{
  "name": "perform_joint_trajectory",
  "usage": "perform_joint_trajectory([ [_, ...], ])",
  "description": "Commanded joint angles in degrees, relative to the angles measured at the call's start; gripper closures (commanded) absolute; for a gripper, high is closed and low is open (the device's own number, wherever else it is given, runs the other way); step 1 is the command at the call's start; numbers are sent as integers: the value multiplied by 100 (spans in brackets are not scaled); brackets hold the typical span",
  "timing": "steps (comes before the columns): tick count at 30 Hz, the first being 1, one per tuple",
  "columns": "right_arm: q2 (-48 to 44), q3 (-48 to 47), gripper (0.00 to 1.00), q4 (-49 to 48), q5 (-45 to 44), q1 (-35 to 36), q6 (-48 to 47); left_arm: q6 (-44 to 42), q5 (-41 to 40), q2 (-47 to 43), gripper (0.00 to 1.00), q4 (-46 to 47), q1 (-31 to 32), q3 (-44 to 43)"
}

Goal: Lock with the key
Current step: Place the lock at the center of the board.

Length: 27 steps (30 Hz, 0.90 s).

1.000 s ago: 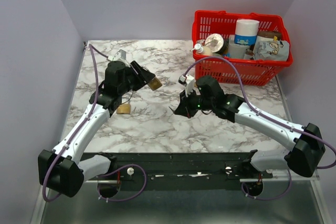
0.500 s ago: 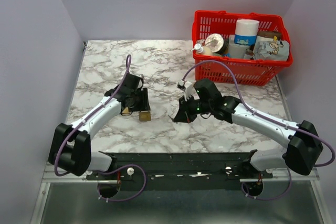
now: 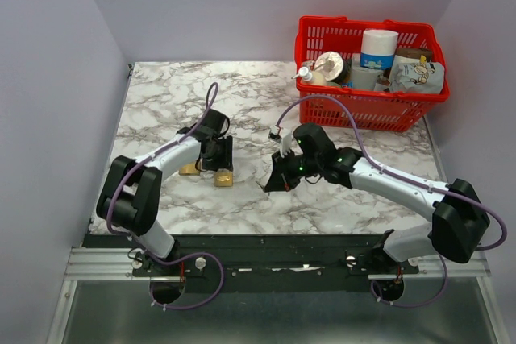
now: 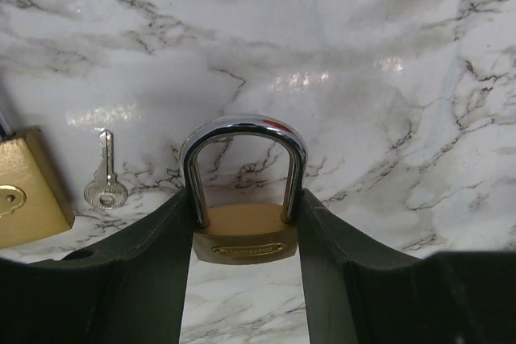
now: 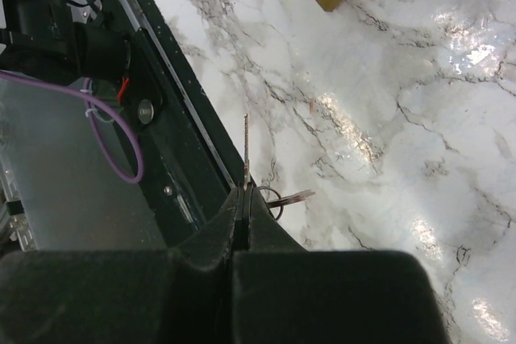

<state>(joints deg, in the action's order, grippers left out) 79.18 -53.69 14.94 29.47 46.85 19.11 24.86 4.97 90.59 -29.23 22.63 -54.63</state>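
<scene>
**While the left pincer clamps the padlock, the right pincer pinches the key**

Where the left wrist view looks down, the brass padlock sits squeezed between the two black fingers. Its body is wedged at their tips and its steel shackle arches out beyond them over the marble bench. Just to the left lie a second padlock, also brass, and a small loose key between the two locks, flat on the marble.

The right pincer is pressed together on the key, which shows edge-on as a thin blade sticking straight out past the fingertips. A key ring hangs beside the tips. From above, this pincer hovers near the bench's front part, right of the held padlock, with bare marble between them, so key and lock are apart. A red basket of assorted items stands at the far right corner.
</scene>
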Motion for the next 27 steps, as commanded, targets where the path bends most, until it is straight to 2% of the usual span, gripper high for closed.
perform_joint_trajectory([
  [1,89,61,99,-149,129,-9,57,-43,-199,371,100,260,13,-408],
  [8,247,-36,99,-149,41,-1,110,-61,-453,1013,100,137,22,-864],
  [12,335,-80,99,-140,-38,-9,189,-34,-708,1207,94,50,13,-953],
  [17,484,-176,99,-140,-65,-9,259,-8,-778,1260,76,-12,22,-1040],
  [20,581,-229,99,-140,-73,-9,312,-16,-770,1242,57,-91,22,-1085],
  [22,625,-256,99,-149,-108,-9,391,-17,-752,1181,40,-118,22,-1085],
  [26,652,-274,99,-167,-56,-9,523,10,-524,926,16,-101,13,-1067],
  [27,617,-239,99,-210,-47,-18,628,10,-506,847,2,-48,13,-1050],
])
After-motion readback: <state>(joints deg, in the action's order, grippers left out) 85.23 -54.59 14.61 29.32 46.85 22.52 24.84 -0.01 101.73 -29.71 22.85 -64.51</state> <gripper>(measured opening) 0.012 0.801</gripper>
